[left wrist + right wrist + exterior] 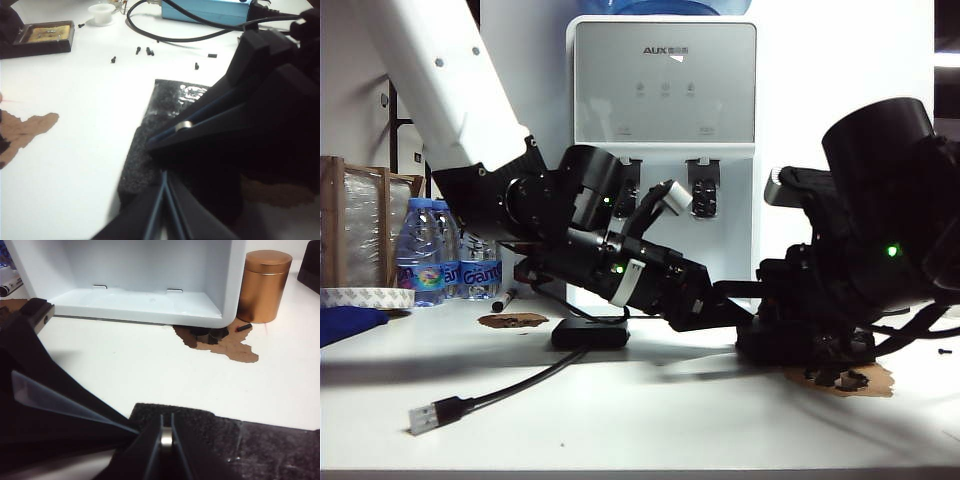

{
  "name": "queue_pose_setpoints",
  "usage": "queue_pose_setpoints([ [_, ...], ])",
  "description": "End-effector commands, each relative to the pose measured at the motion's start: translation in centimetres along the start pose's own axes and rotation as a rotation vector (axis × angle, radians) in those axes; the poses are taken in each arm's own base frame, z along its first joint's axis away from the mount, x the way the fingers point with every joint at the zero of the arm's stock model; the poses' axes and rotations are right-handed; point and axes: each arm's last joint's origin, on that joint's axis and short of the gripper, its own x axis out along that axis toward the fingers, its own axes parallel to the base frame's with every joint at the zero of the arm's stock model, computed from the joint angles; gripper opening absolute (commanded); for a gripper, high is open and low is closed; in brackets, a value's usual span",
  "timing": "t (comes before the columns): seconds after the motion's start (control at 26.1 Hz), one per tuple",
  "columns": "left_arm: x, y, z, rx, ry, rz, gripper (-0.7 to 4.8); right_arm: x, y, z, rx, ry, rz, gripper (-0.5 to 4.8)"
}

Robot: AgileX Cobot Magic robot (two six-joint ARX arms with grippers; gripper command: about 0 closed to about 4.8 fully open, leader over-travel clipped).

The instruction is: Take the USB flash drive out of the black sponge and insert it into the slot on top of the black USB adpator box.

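Note:
The black sponge (167, 102) (200, 422) lies on the white table, right of centre in the exterior view (790, 348). My right gripper (166, 416) comes down onto it and is shut on the USB flash drive (166, 437), a silvery sliver between its fingers, also visible from the left wrist (185, 125). My left gripper (164, 172) reaches across from the left (725, 305); it is shut, holds nothing, and its tip rests at the sponge's edge beside the right fingers. The black USB adaptor box (590, 333) lies flat left of the sponge, its cable ending in a silver plug (425, 417).
A white water dispenser (665, 100) stands behind the work spot. Water bottles (430, 262) and a marker pen (506, 298) are at the back left. A copper tin (263, 285), brown stains (235, 347), small black screws (145, 50) and a blue box (210, 9) lie around.

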Motion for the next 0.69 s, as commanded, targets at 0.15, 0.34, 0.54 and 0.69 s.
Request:
queue_pose_setpoints([
  [0.15, 0.1, -0.2, 0.1, -0.003, 0.003, -0.008, -0.04, -0.2, 0.4, 1.2, -0.011, -0.123, 0.04, -0.05],
  [0.34, 0.1, -0.2, 0.1, -0.002, 0.003, -0.008, -0.04, -1.0, 0.6, 3.3, -0.019, -0.291, 0.057, -0.05],
  [0.54, 0.1, 0.0, 0.2, 0.014, 0.012, 0.06, -0.04, -3.0, 0.6, 6.8, -0.036, -0.434, 0.06, -0.05],
  [0.69, -0.1, 0.8, 0.6, 0.036, 0.02, 0.225, -0.04, -5.1, 0.5, 9.3, -0.017, -0.539, 0.12, -0.05],
])
